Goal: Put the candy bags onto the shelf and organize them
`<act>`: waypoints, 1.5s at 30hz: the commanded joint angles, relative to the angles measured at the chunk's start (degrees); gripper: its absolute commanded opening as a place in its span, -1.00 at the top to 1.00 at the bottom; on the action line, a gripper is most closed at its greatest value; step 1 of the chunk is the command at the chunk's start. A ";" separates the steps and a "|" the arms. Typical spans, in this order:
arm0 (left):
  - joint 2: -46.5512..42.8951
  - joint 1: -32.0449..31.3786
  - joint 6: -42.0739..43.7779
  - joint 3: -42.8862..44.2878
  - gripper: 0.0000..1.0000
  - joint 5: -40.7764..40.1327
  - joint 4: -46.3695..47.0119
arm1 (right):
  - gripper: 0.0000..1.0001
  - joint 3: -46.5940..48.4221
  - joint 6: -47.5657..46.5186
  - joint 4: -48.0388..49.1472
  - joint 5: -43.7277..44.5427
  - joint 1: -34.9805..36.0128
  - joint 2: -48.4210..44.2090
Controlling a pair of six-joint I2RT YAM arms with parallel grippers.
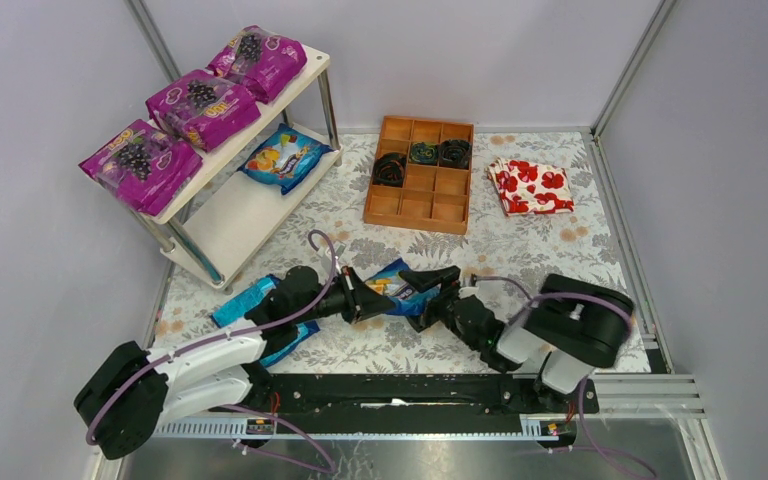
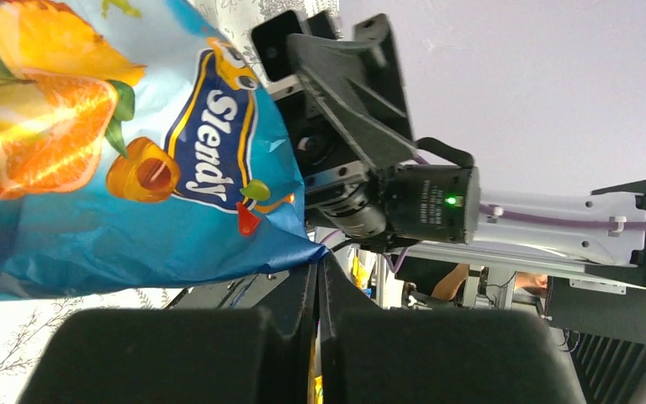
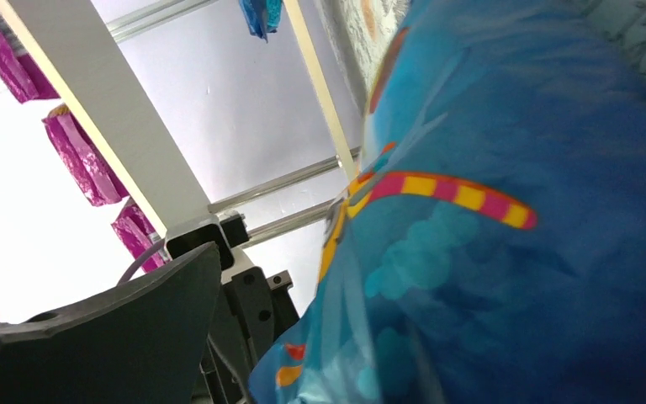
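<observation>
A blue candy bag [image 1: 401, 289] hangs just above the mat between my two grippers. My left gripper [image 1: 368, 297] is shut on its left corner; in the left wrist view the closed fingertips [image 2: 320, 273] pinch the tip of the bag [image 2: 135, 168]. My right gripper [image 1: 430, 296] stands open around the bag's right end. In the right wrist view one dark finger [image 3: 126, 328] stays apart from the bag [image 3: 513, 252]; the other finger is hidden. The shelf [image 1: 230, 215] at far left carries three purple bags [image 1: 203, 105] on top and a blue bag [image 1: 285, 157] below.
One more blue bag lies on the mat under my left arm. An orange-brown compartment tray [image 1: 415, 224] sits at back centre, with a folded white cloth with red flowers [image 1: 530, 187] to its right. Grey walls enclose the table.
</observation>
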 commanded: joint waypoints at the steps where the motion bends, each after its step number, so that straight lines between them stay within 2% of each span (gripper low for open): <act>1: 0.33 -0.47 1.29 -0.78 1.00 1.10 4.63 | -1.00 1.13 -6.88 -19.53 6.47 -0.43 -16.42; 2: 0.77 -0.45 1.08 -1.07 1.00 1.07 5.77 | -1.00 1.97 -7.41 -26.36 6.90 -0.43 -19.45; 3: 1.21 -0.44 1.12 -1.10 1.00 0.99 6.53 | -0.98 2.38 -8.09 -28.76 7.75 -0.43 -21.31; 5: 2.27 -0.42 1.37 -0.57 1.00 0.93 6.84 | -0.77 2.45 -8.59 -28.98 8.21 -0.50 -23.09; 8: 3.47 -0.36 1.16 -0.24 1.00 1.63 8.88 | -0.71 2.56 -8.79 -28.74 8.35 -0.47 -23.96; 11: 4.30 -0.42 2.10 0.39 1.00 2.07 7.95 | -0.69 3.12 -8.72 -33.05 8.57 -0.43 -25.65; 15: 5.35 -0.41 2.17 0.20 1.00 2.86 9.37 | -0.57 4.06 -8.42 -38.15 8.74 -0.43 -27.30; 19: 5.16 -0.42 3.44 1.08 1.00 2.95 8.11 | -0.34 3.53 -7.80 -39.63 9.77 -0.43 -27.39; 21: 4.68 -0.44 4.35 1.59 1.00 2.75 6.94 | -0.14 2.94 -8.28 -39.03 10.60 -0.45 -27.45; 24: 3.83 -0.40 6.47 2.27 0.80 2.50 3.75 | 0.04 1.60 -9.73 -37.22 12.64 -0.43 -28.80; 29: 0.02 -0.42 12.75 4.51 0.23 0.16 -5.96 | 0.41 1.31 -13.63 -42.47 14.57 -0.43 -34.13; 31: -2.70 -0.37 19.07 8.79 -0.01 -2.56 -14.34 | 0.48 0.86 -15.22 -44.52 15.23 -0.43 -36.69; 33: -5.29 -0.44 29.23 15.69 -0.23 -8.49 -27.26 | 0.49 0.07 -16.85 -46.69 16.09 -0.43 -39.67; 35: -7.62 -0.38 36.38 23.69 -0.38 -13.88 -34.90 | 0.49 -0.30 -19.17 -50.32 16.69 -0.43 -43.00; 37: -8.81 -0.39 41.65 29.09 -0.45 -17.91 -39.05 | 0.49 -0.23 -22.93 -54.02 16.62 -0.44 -46.52; 40: -9.73 -0.42 47.07 34.59 -0.48 -21.22 -41.38 | 0.49 -0.22 -34.44 -56.00 14.70 -0.45 -50.53; 45: -10.96 -0.43 51.10 37.42 -0.47 -23.15 -39.65 | 0.60 3.20 -49.86 -64.37 9.13 -0.47 -57.00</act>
